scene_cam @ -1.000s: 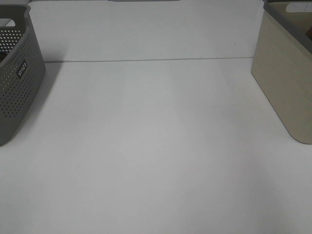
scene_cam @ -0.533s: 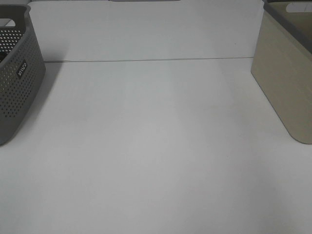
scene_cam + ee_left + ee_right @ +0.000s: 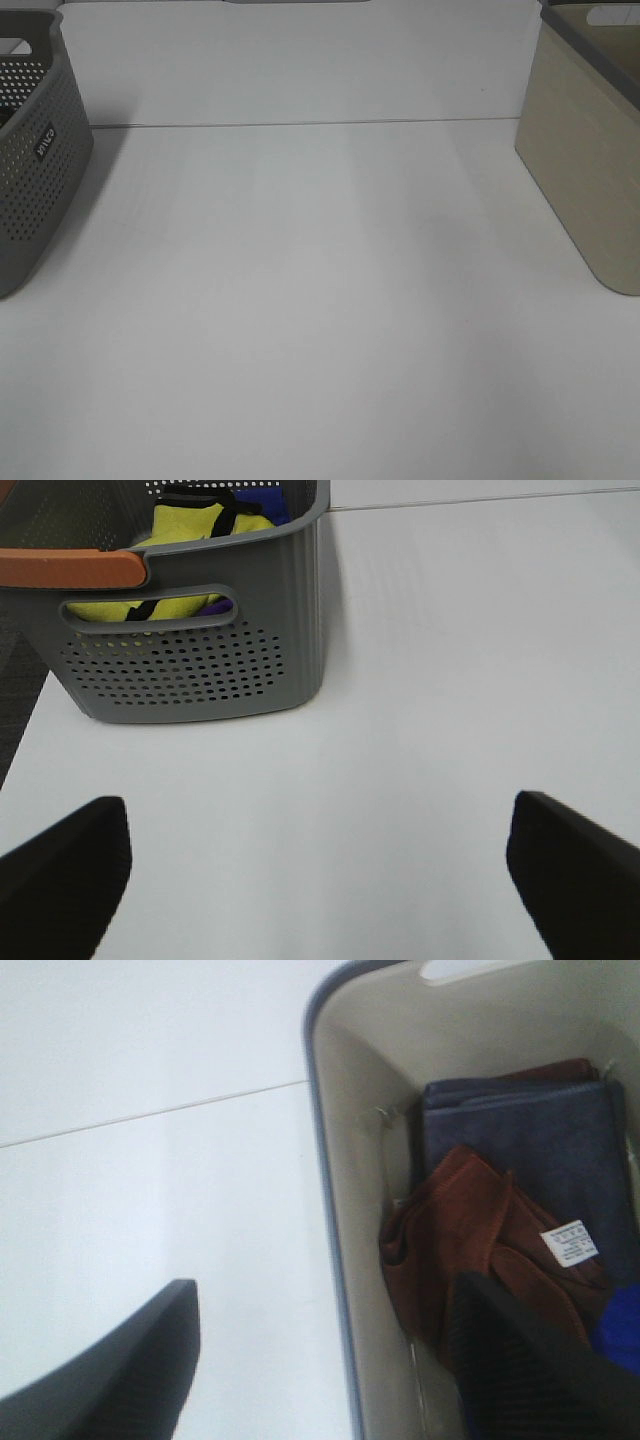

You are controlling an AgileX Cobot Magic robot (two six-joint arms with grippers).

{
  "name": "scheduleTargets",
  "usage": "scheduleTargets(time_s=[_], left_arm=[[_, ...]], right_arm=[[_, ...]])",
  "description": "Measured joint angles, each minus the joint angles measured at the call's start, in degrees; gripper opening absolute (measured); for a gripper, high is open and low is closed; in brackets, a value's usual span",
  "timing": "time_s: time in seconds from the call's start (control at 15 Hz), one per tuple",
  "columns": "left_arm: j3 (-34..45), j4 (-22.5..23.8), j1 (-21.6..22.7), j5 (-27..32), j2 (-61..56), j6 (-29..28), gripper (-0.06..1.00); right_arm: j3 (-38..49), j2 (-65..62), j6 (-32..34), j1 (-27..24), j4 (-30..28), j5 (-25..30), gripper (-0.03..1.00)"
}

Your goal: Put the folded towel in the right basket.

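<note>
The right basket [image 3: 585, 150] is beige with a grey rim and stands at the table's right edge. In the right wrist view its inside [image 3: 350, 1140] holds a folded navy towel [image 3: 530, 1150] and a rumpled rust-red towel [image 3: 470, 1250] with a white label. My right gripper [image 3: 320, 1380] is open and empty above the basket's near rim, one finger [image 3: 530, 1370] over the towels. My left gripper [image 3: 320, 880] is open and empty above the bare table near the grey basket [image 3: 190, 660]. Neither gripper shows in the exterior view.
The grey perforated basket [image 3: 35, 150] stands at the left edge and holds yellow and purple cloth [image 3: 190, 530]; an orange handle [image 3: 70, 568] crosses its rim. A bright blue item [image 3: 620, 1330] lies in the beige basket. White table [image 3: 320, 300] lies between the baskets.
</note>
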Motion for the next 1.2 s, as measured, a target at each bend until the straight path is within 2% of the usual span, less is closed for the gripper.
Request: scheduleTargets(time_s=[0.27, 0.4, 0.67, 0.93, 1.07, 1.2], left_arm=[[0.0, 0.0, 0.0, 0.0, 0.0, 0.0, 0.97], [0.0, 0.0, 0.0, 0.0, 0.0, 0.0, 0.97], [0.0, 0.0, 0.0, 0.0, 0.0, 0.0, 0.97], [0.0, 0.0, 0.0, 0.0, 0.0, 0.0, 0.97], [0.0, 0.0, 0.0, 0.0, 0.0, 0.0, 0.97], [0.0, 0.0, 0.0, 0.0, 0.0, 0.0, 0.97]], right_arm=[[0.4, -7.2, 0.0, 6.7, 0.2, 0.0, 0.67], [4.4, -12.2, 0.0, 8.3, 0.2, 0.0, 0.67], [25.4, -27.6, 0.0, 8.3, -5.0, 0.0, 0.67], [55.7, -47.8, 0.0, 8.3, -9.1, -0.1, 0.67], [66.3, -55.8, 0.0, 8.3, -9.4, 0.0, 0.67], [72.1, -61.1, 0.0, 8.3, -9.4, 0.1, 0.67]])
